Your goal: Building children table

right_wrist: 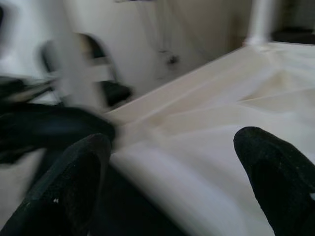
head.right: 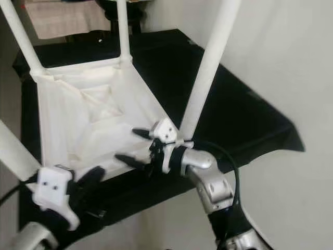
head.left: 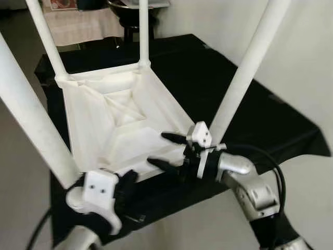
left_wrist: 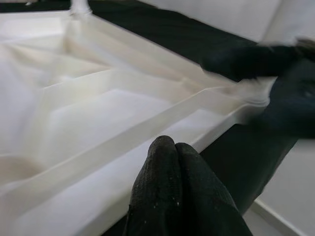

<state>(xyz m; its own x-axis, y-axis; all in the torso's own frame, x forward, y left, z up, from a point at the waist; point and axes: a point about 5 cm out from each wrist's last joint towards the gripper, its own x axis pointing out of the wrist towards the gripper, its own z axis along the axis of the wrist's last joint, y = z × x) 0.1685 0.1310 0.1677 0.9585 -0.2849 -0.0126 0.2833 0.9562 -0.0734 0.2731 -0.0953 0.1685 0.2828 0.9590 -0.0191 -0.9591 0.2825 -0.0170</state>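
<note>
A white children's table lies upside down on a black cloth, its legs pointing up. My right gripper is open at the near right corner, beside the base of the near right leg. Its two fingers reach over the table's front rim, one finger above the white underside. My left gripper is shut with nothing in it, just below the front rim by the near left leg. In the left wrist view its fingertips are pressed together in front of the rim.
Two more legs rise at the far corners, far left and far right. Behind stands a cloth-covered table with a dark bowl. A pale wall runs along the right, close to the black cloth's edge.
</note>
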